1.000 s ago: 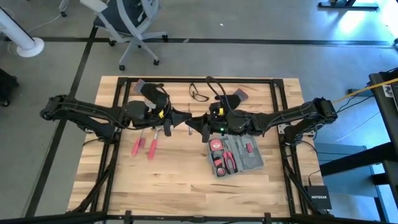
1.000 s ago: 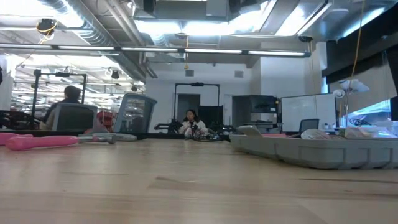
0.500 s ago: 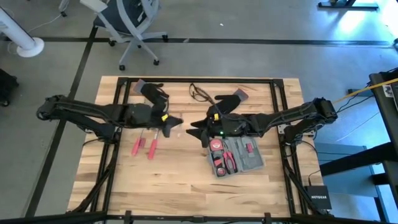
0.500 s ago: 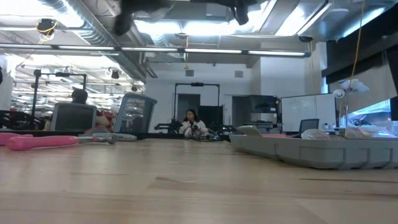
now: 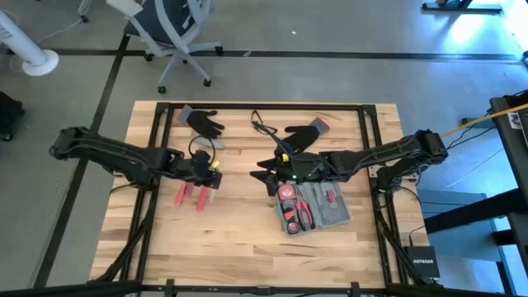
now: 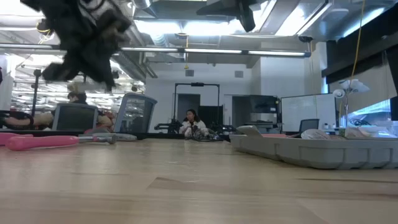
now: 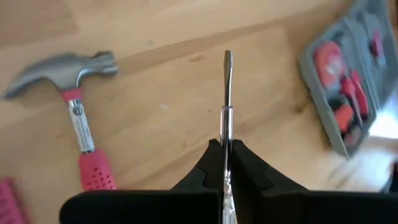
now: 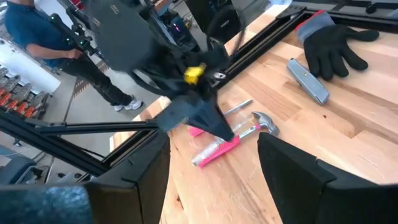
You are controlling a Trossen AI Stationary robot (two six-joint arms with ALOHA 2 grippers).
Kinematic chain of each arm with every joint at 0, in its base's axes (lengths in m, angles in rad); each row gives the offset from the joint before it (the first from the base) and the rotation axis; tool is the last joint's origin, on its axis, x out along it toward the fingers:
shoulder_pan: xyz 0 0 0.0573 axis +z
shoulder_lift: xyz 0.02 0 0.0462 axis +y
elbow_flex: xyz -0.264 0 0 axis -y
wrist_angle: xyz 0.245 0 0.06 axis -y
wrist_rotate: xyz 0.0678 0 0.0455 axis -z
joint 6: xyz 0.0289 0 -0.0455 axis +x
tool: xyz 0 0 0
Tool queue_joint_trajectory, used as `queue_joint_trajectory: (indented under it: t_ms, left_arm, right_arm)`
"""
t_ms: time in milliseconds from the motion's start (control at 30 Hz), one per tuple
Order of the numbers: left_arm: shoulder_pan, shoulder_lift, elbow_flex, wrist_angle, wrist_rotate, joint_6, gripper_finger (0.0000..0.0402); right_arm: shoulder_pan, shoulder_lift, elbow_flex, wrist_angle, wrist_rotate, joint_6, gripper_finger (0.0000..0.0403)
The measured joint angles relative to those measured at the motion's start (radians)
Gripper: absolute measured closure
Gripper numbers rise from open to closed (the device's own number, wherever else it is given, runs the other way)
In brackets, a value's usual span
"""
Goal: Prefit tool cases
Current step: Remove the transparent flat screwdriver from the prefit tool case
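The grey-blue tool case (image 5: pixel 315 206) lies open on the table right of centre, with red-handled tools in its slots; it also shows in the left wrist view (image 7: pixel 348 74) and the low view (image 6: pixel 311 149). My left gripper (image 5: pixel 211 176) hangs left of centre, above the loose red tools, shut on a screwdriver (image 7: pixel 227 93). A red-handled hammer (image 7: pixel 78 118) lies on the table beside it. My right gripper (image 5: pixel 262 175) hovers open just off the case's far left corner, its fingers (image 8: pixel 292 168) around nothing. My left gripper pinches the screwdriver's bare metal shaft (image 7: pixel 226 134) between its two fingers. The fingers lie along the shaft, and its flat tip (image 7: pixel 227 57) sticks out ahead of them, slanting down toward the table. The handle is hidden behind the gripper. The tool is lifted clear.
Two black gloves (image 5: pixel 202 122) (image 5: pixel 307 134) and safety glasses (image 5: pixel 261 124) lie along the far edge. A grey utility knife (image 8: pixel 308 81) rests near one glove. Red-handled tools (image 5: pixel 191 195) lie near the left gripper. People show in the room beyond the table.
The two grippers stood close together at the table's middle. My left gripper has drawn back toward the table's left edge, sunk and tipped its fingers downward, carrying the screwdriver with it. My right gripper has stayed near the case's corner.
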Motion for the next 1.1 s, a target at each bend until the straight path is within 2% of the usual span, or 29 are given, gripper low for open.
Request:
queue_joint_trajectory:
  t_ms: [167, 433, 733, 1100]
  left_arm:
    - [-0.002, 0.05, -0.065, 0.11, 0.022, -0.078, 0.0401]
    - [-0.016, 0.181, -0.073, 0.072, 0.04, -0.121, 0.0401]
    - [-0.016, 0.317, -0.071, 0.138, 0.042, -0.164, 0.0401]
    - [-0.014, 0.338, -0.069, 0.151, 0.021, -0.211, 0.0388]
  right_arm:
    - [0.0, 0.0, 0.0, 0.0, 0.0, 0.003, 0.0171]
    - [0.0, 0.0, 0.0, 0.0, 0.0, 0.003, 0.0171]
    - [0.0, 0.0, 0.0, 0.0, 0.0, 0.005, 0.0171]
    - [0.0, 0.0, 0.0, 0.0, 0.0, 0.005, 0.0171]
